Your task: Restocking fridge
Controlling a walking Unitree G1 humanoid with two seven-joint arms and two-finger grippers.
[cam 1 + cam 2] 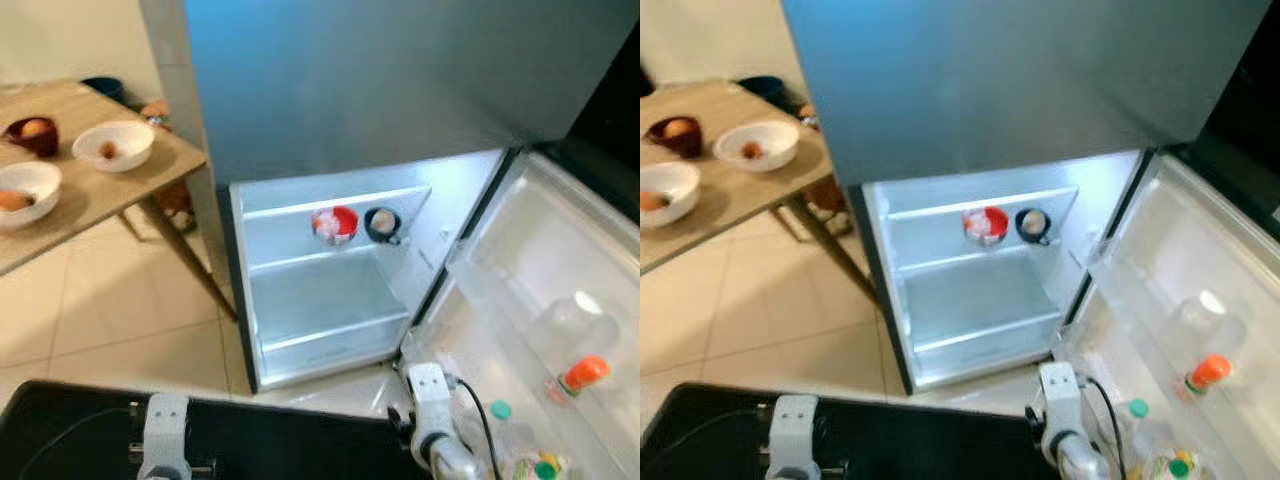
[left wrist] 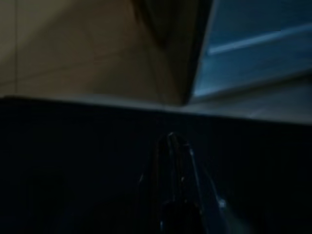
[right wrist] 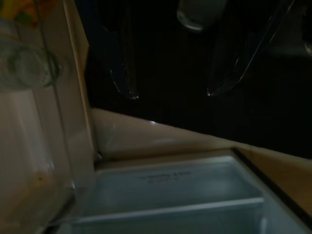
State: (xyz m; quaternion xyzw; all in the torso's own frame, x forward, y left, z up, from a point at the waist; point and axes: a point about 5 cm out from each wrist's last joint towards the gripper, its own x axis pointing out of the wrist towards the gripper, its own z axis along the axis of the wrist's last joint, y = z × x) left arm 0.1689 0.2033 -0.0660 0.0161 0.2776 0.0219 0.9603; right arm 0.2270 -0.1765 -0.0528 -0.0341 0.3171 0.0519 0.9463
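Head views: fridge [image 1: 330,290] stands open at centre, lower compartment lit. Upper shelf holds a red bowl [image 1: 335,224] and just beside it, at 3 o'clock, a dark blue cup [image 1: 381,224] with something pale inside. Lower shelf bare. Open fridge door [image 1: 540,300] swings out at 4 o'clock; its racks hold a clear jar [image 1: 570,320], an orange-capped bottle [image 1: 583,374] and green-capped bottles [image 1: 500,411] lower down. Wooden table [image 1: 140,170] at 10 o'clock carries two white bowls [image 1: 113,145], each with a small food item, and a dark red bowl [image 1: 33,135] with a round pale item. Tiled floor [image 1: 120,310] below the table. Right arm [image 1: 432,420] sits low at 5 o'clock near the fridge's bottom edge; left arm [image 1: 165,430] at 7 o'clock over a black surface [image 1: 250,440]; only the left gripper's tips not seen here.

Left wrist view: very dark and blurred. Left gripper [image 2: 173,146] shows as a dark narrow shape, fingers seem pressed together with no gap, nothing between them. Beyond it the black surface, tan floor and the bluish lit fridge interior.

Right wrist view: dim. Right gripper [image 3: 170,92] has its two fingers [image 3: 122,73] spread well apart, empty. Past them the fridge's lower shelf and the door rack with a clear jar [image 3: 29,66]
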